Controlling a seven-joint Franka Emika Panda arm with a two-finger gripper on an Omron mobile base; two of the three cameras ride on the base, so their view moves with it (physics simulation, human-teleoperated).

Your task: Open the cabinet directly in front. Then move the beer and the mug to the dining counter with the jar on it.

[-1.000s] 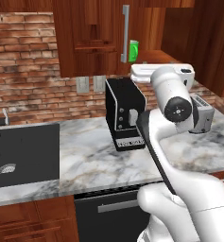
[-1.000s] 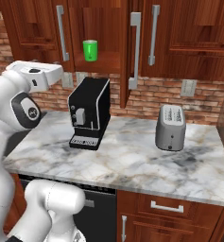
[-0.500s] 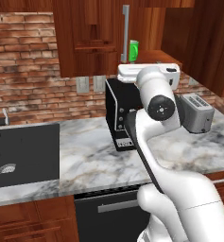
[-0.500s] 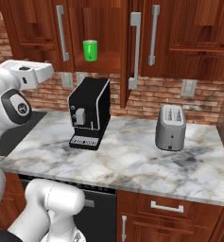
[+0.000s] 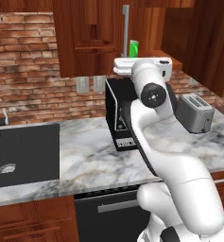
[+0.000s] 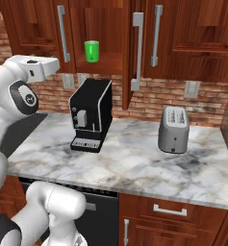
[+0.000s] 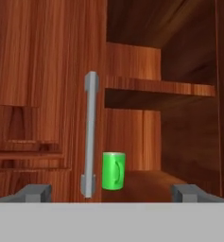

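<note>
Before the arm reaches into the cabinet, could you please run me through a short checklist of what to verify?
1. Cabinet open: ok in part. The right-hand door stands swung out edge-on; the left door looks closed.
2. Mug in sight: ok. It stands upright on the lower shelf, just right of the left door's handle.
3. Gripper ready: ok. The jaws stand wide apart and nothing is between them.
4. Path to the mug: cannot tell. The handle sits close beside the mug.
5. Beer bottle located: not ok. No bottle can be made out on the visible shelves.
6. Coffee machine below: ok. It stands under the shelf, apart from the opening.
</note>
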